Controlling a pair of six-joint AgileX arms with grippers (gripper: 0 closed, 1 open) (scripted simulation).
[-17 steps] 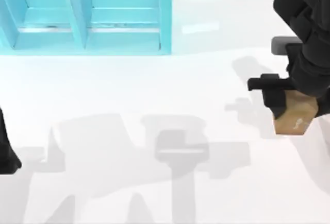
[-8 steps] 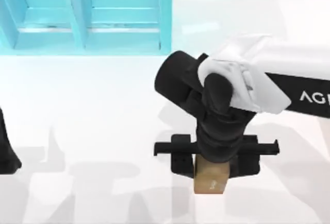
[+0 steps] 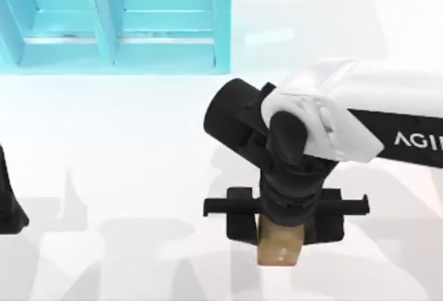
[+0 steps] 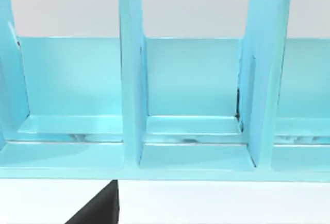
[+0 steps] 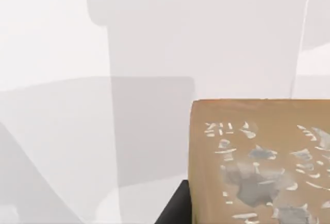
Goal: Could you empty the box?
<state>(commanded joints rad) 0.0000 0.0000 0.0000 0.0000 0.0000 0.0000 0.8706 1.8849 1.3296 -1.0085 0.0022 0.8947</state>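
Observation:
The light blue box (image 3: 114, 21) with upright dividers stands at the table's back left. In the left wrist view, the compartments of the box (image 4: 191, 100) show bare blue floors. My right gripper (image 3: 282, 235) hangs over the front middle of the table, shut on a tan block (image 3: 280, 252) that sticks out below its dark fingers (image 3: 241, 226). The right wrist view shows the tan block (image 5: 258, 162) close up, with pale worn markings on its face and white table beneath. My left arm (image 3: 8, 204) is parked at the left edge.
The white table (image 3: 124, 176) is crossed by grey arm shadows. The right arm's white and black links (image 3: 325, 121) reach in from the right edge above the table's middle. A dark wedge (image 4: 98, 209) sits in front of the box in the left wrist view.
The right arm has carried the tan block from the table's right side to the front middle, with only a slight shift in the last half second. The left arm has stayed put.

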